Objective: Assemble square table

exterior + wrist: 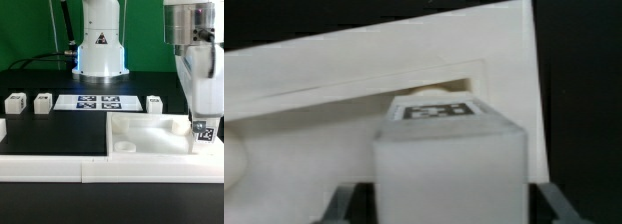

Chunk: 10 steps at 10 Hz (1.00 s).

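Here the gripper (203,122) held one small white leg (445,160) tight between its fingers (345,206). The leg stood straight up and down, its low end pointing down at the corner of the square slab (140,138) on the exterior view's right.

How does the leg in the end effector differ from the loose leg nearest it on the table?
1. The held leg is clamped in the end effector; the loose leg is untouched.
2. The held leg is at a corner of the tabletop, on the exterior view's right; the loose leg sits on the black table, apart from the tabletop.
3. The held leg stands upright; the loose leg's pose is unclear.
Shared: both are small white blocks.
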Each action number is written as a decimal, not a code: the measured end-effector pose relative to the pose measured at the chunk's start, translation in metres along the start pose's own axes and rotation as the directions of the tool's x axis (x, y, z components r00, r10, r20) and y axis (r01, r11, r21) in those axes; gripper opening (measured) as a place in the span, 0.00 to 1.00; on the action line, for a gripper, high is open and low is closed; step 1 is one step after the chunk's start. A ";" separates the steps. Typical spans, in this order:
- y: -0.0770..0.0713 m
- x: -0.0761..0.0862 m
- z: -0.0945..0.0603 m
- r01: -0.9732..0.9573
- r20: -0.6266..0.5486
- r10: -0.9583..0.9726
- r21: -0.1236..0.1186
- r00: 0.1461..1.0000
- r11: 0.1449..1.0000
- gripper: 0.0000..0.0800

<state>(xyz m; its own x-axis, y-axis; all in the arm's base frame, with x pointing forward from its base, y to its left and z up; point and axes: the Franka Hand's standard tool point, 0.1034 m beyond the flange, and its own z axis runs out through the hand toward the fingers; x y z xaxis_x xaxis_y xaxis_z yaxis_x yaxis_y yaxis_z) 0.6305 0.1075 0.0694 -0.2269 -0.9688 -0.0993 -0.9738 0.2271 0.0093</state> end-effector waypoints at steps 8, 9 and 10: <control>0.004 0.000 0.000 -0.172 -0.005 0.172 0.036 0.985 0.984 0.37; 0.004 0.001 0.000 -0.159 -0.007 0.159 0.035 0.987 0.987 0.37; 0.004 0.000 0.001 -0.158 -0.007 0.158 0.034 0.987 0.987 0.50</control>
<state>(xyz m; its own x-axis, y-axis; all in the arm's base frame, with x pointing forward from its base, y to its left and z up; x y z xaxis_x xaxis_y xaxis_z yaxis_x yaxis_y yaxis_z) 0.6264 0.1080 0.0687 -0.3782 -0.9214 -0.0893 -0.9247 0.3805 -0.0093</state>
